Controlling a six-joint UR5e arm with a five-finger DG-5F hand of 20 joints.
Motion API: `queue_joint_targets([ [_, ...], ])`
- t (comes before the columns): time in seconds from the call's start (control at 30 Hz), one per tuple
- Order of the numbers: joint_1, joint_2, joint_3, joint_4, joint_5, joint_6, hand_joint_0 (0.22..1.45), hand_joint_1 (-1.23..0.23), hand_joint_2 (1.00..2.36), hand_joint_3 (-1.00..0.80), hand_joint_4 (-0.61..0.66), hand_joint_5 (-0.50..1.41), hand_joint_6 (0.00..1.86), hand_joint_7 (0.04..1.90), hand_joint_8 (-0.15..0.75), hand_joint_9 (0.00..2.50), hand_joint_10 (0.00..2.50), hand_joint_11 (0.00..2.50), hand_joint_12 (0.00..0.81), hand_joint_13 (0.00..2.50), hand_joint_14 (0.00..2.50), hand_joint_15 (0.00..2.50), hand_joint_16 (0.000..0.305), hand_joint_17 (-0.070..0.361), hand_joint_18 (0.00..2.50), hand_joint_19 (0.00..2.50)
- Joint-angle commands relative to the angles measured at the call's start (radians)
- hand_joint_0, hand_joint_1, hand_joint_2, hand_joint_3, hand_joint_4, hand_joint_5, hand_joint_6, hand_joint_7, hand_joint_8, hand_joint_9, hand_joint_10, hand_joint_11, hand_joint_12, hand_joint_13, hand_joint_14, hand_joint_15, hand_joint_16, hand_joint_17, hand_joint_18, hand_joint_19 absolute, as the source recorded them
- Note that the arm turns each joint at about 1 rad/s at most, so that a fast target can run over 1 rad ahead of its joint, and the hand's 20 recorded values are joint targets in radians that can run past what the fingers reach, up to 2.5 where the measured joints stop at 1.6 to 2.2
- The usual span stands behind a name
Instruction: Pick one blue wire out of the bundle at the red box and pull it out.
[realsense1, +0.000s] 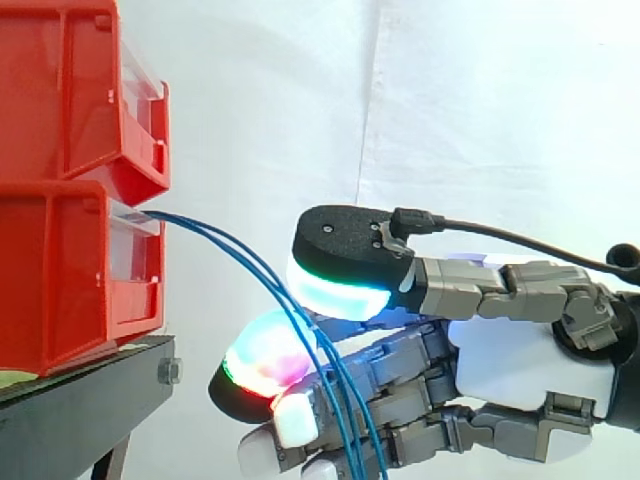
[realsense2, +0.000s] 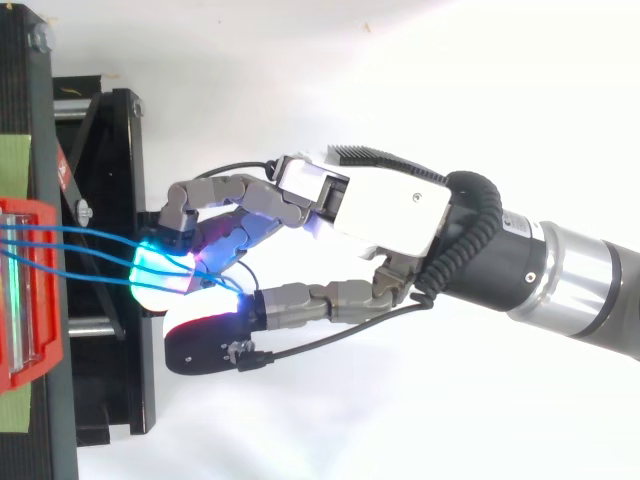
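While reaching level toward the red box (realsense1: 60, 270), pinches blue wires (realsense1: 235, 245) between the thumb (realsense1: 345, 245) and curled fingertips (realsense1: 262, 362) of the hand (realsense1: 520, 350); holds narrow, pads pressed close with the strands caught between them; glows green and cyan on the thumb pad above, green, red and magenta on the finger pad below. Cannot tell how many strands lie inside the pinch. Ahead of the fingertips, traces the wires back in a shallow arc to the clear front of the box; below the pinch, drops them in front of the lower fingers and out of the side view. Seen from above, fans three blue lines across the box, converging on the glowing pads; sets the palm well back from the box. Stacks a second red bin (realsense1: 60, 90) on the first, ahead of and above the hand; seats both on a black stand (realsense1: 80, 400), ahead of and below the fingertips; hangs a white curtain (realsense1: 470, 110) behind.
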Motion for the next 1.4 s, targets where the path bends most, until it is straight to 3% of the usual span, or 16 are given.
queue_joint_targets([
  [0.0, -0.005, 0.000, 0.001, 0.000, -0.001, 0.002, 0.59, -0.61, 1.02, -0.19, 0.35, -0.10, 0.50, 1.23, 0.372, 0.93, 0.01, 0.50, 0.458, 0.76, 0.01, 0.34, 0.061, 0.137, 0.75, 0.47],
  [0.23, -0.014, 0.000, -0.001, -0.014, -0.012, 0.021, 0.58, -0.61, 1.02, -0.20, 0.45, -0.11, 0.50, 1.03, 0.365, 0.92, 0.01, 0.40, 0.450, 0.76, 0.01, 0.33, 0.061, 0.138, 0.75, 0.48],
  [0.7, -0.048, 0.000, -0.001, -0.062, -0.068, 0.089, 0.61, -0.65, 1.02, -0.15, 0.32, -0.09, 0.50, 1.25, 0.382, 0.95, 0.01, 0.48, 0.462, 0.79, 0.01, 0.34, 0.063, 0.141, 0.79, 0.47],
  [0.77, -0.052, 0.000, -0.001, -0.062, -0.075, 0.090, 0.61, -0.66, 1.02, -0.14, 0.30, -0.10, 0.54, 1.22, 0.383, 0.95, 0.01, 0.49, 0.464, 0.80, 0.01, 0.34, 0.063, 0.141, 0.79, 0.46],
  [1.07, -0.054, 0.001, -0.001, -0.059, -0.098, 0.090, 0.62, -0.69, 1.01, -0.07, 0.30, -0.15, 0.75, 0.91, 0.395, 0.95, 0.01, 0.53, 0.480, 0.82, 0.01, 0.34, 0.066, 0.148, 0.83, 0.45],
  [1.37, -0.048, 0.001, 0.001, -0.057, -0.096, 0.089, 0.63, -0.73, 1.01, -0.08, 0.31, -0.18, 0.81, 0.84, 0.396, 0.93, 0.01, 0.57, 0.475, 0.83, 0.01, 0.36, 0.065, 0.145, 0.84, 0.45],
])
